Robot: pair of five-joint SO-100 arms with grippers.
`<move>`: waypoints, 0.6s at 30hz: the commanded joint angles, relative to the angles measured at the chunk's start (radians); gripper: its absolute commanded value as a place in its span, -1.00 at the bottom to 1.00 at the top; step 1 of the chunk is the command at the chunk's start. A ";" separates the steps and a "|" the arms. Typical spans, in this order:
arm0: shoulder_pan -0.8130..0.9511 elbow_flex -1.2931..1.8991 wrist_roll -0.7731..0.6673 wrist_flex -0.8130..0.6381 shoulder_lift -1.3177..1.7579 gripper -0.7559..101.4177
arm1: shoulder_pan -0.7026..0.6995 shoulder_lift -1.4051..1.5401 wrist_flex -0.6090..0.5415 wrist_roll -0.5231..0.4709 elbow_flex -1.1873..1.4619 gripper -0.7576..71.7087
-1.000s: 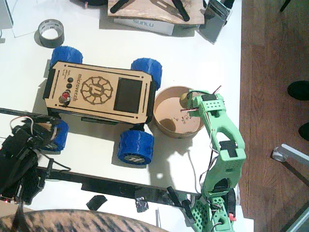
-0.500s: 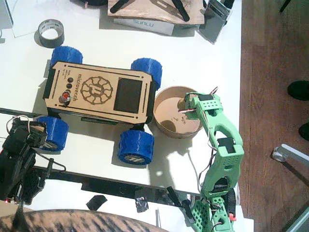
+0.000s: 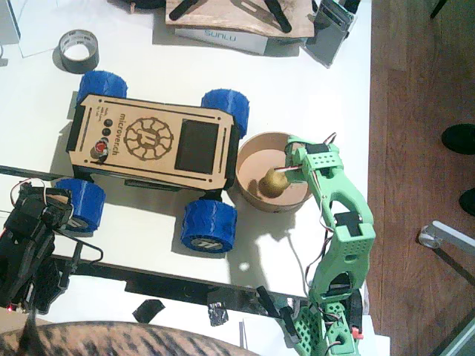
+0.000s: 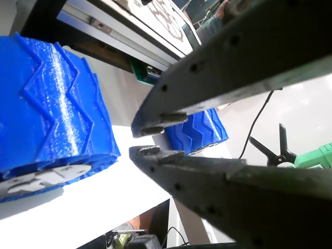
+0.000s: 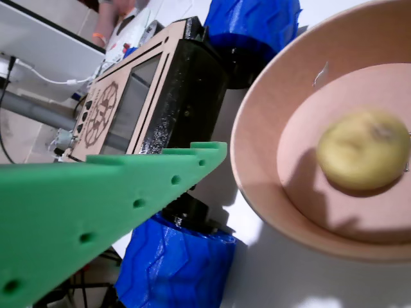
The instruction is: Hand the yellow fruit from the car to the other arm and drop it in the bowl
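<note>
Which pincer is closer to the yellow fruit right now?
The right pincer, at the bowl's rim beside the yellow fruit. The left pincer sits far across, past the car.

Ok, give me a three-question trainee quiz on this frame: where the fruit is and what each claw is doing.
1. True or false: the yellow fruit lies inside the bowl.
2. Which claw is beside the bowl? A) black left claw B) green right claw C) neither
3. Fill in: in a wrist view the left claw's tips sit almost together near a blue ____ of the car, with nothing between them.

Key
1. True; the fruit rests on the bowl's floor, free of the claw.
2. B
3. wheel
</note>
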 commanded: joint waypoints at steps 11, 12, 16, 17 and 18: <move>-0.193 -0.002 0.012 -0.006 -0.008 -0.97 | -0.081 0.293 0.025 -0.091 0.141 -0.98; -0.196 -0.002 0.012 -0.006 -0.008 -0.97 | -0.094 0.360 0.025 -0.092 0.193 -0.98; -0.196 -0.002 0.012 -0.003 -0.008 -0.96 | -0.183 0.703 -0.017 -0.153 0.472 -0.98; -0.196 -0.002 0.012 -0.002 -0.008 -0.96 | -0.216 0.813 -0.044 -0.186 0.566 -0.98; -0.195 -0.002 0.012 -0.002 -0.008 -0.96 | -0.244 0.927 -0.069 -0.210 0.658 -0.98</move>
